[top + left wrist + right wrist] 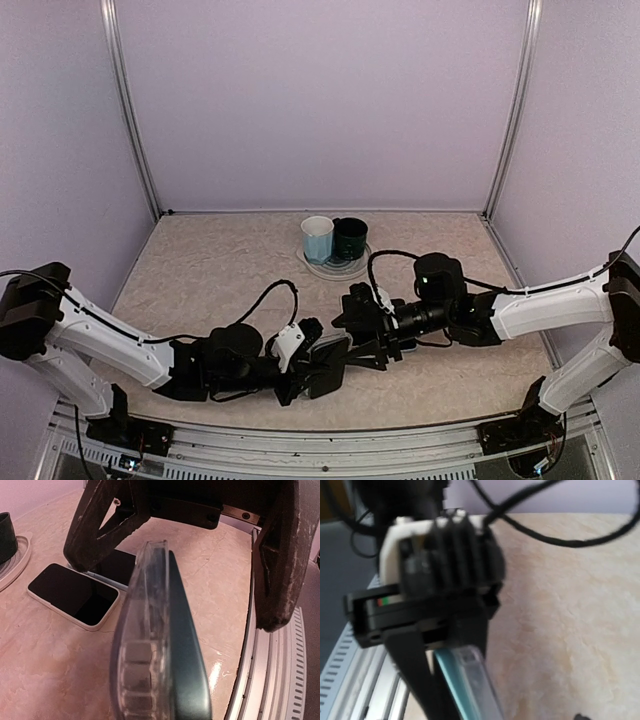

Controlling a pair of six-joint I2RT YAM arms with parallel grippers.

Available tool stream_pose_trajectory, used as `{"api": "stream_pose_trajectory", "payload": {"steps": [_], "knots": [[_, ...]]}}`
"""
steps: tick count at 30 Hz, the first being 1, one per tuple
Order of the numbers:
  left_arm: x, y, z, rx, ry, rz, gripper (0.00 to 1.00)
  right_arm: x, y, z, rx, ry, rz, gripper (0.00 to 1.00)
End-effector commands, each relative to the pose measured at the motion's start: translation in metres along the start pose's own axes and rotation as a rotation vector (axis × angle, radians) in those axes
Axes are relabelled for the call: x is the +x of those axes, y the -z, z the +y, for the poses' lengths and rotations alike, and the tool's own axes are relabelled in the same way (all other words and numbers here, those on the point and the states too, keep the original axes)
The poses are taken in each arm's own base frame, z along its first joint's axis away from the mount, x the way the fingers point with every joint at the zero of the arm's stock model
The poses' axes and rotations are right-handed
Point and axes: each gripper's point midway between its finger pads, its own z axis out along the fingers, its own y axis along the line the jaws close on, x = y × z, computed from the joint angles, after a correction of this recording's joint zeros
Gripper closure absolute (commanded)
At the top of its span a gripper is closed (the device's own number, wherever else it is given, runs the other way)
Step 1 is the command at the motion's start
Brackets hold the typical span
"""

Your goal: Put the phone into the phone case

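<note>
My left gripper is shut on the near end of the phone case, a teal back with a clear ribbed rim, held edge-on above the table. I cannot tell whether anything sits inside it. The same case shows in the right wrist view, sticking out from between the left gripper's black fingers. My right gripper is open, and its black fingers stand wide on either side of the case's far end without touching it. The phone, white-rimmed with a black screen, lies flat on the table left of the case.
A second dark flat thing lies just behind the phone, under a right finger. A pale blue cup and a dark cup stand on a white plate at the back. A metal rail runs along the table's near edge.
</note>
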Motion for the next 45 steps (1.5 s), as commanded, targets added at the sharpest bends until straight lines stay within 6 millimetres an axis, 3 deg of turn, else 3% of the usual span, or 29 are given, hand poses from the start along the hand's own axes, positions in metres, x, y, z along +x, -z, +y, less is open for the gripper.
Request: {"api": "stream_pose_trajectory", "payload": {"steps": [1,5,10,13,16,19,23,29,31,34,38,45], "knots": [[-0.055,0.01,-0.008,0.059,0.159,-0.167,1.0,0.005,0.006,-0.009,0.095,-0.181,-0.013,0.21],[-0.075,0.02,-0.026,0.17,0.214,-0.201,1.0,-0.007,0.015,-0.01,0.125,-0.319,-0.093,0.2],[-0.083,0.028,-0.026,0.252,0.32,-0.225,1.0,-0.02,0.017,-0.007,0.091,-0.435,-0.173,0.27],[-0.082,0.029,-0.019,0.287,0.385,-0.217,1.0,-0.017,0.017,-0.006,0.086,-0.483,-0.18,0.42],[-0.073,0.023,-0.018,0.316,0.42,-0.185,1.0,-0.006,0.01,-0.003,0.05,-0.537,-0.144,0.52],[-0.062,0.016,-0.018,0.329,0.445,-0.165,1.0,0.006,0.005,0.0,0.044,-0.577,-0.123,0.53],[-0.045,0.009,-0.015,0.338,0.494,-0.13,1.0,0.016,0.008,0.002,0.066,-0.614,-0.117,0.71],[-0.029,-0.007,-0.006,0.311,0.565,-0.071,0.99,0.032,0.005,0.002,0.08,-0.676,-0.073,0.91],[-0.02,-0.015,-0.002,0.294,0.584,-0.04,0.93,0.04,0.003,-0.001,0.093,-0.706,-0.042,1.0],[-0.005,-0.022,0.011,0.23,0.626,-0.009,0.82,0.055,0.001,-0.008,0.145,-0.746,0.013,1.0],[0.035,-0.037,0.036,0.1,0.716,0.117,0.74,0.077,0.005,-0.019,0.23,-0.812,0.066,1.0],[0.066,-0.049,0.045,0.023,0.773,0.233,0.47,0.105,0.0,-0.036,0.287,-0.893,0.147,1.0]]}}
